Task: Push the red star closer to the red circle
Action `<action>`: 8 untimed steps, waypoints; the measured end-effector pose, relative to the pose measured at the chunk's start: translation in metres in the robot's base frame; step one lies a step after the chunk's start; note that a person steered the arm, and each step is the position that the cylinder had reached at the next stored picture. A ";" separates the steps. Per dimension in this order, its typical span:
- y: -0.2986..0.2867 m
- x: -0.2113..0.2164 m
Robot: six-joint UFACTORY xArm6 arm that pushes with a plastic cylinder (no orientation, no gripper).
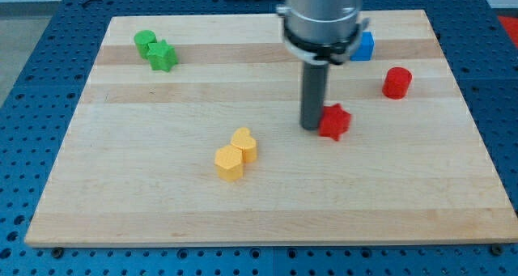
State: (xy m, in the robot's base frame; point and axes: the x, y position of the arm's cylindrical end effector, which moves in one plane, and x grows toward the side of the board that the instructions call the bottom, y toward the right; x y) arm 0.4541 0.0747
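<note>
The red star (334, 121) lies right of the board's middle. The red circle (396, 82) stands up and to the right of it, near the board's right side, about a block's width apart from the star. My tip (312, 126) rests on the board right against the star's left side; the dark rod rises from it to the grey arm body at the view's top.
A blue block (363, 46) sits at the view's top, partly hidden by the arm. A green circle (146, 41) and green star (162, 56) touch at the top left. Two yellow blocks (235, 155) touch below the middle. The wooden board (121, 203) ends at blue table.
</note>
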 end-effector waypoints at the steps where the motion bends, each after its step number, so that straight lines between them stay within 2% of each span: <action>1: 0.020 0.000; 4: -0.008 0.022; 6: 0.014 0.022; 8: 0.083 -0.022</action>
